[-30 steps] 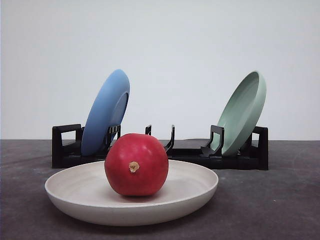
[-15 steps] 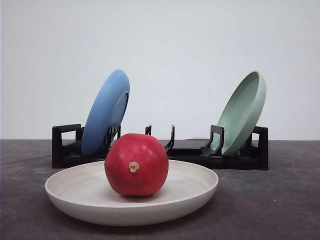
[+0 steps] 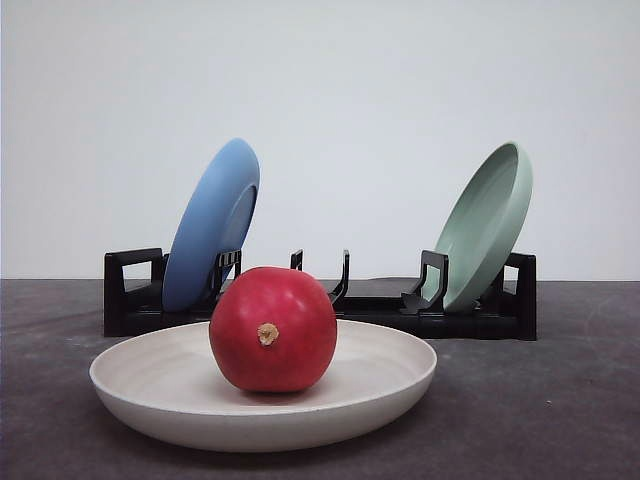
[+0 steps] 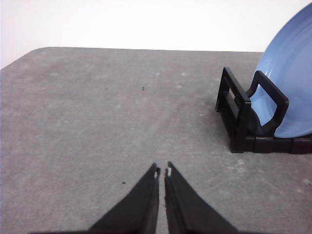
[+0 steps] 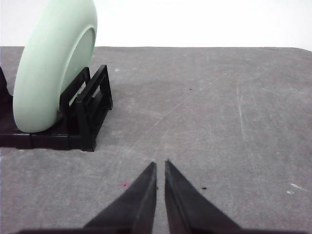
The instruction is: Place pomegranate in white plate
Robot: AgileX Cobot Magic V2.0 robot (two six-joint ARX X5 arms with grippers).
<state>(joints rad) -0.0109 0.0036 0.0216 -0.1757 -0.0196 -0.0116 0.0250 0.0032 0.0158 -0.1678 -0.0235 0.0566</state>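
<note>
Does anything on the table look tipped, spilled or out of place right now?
Nothing stands out. The round red pomegranate sits steady in the shallow off-white plate, which lies flat. The blue plate and pale green plate lean in the black rack as racked plates should. No spills or damage visible.

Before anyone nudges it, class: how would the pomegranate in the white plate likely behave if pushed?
The pomegranate looks round and smooth, so it would probably roll. The white plate has a raised rim, which would likely stop it. Its glossy skin may be slippery to grip.
</note>
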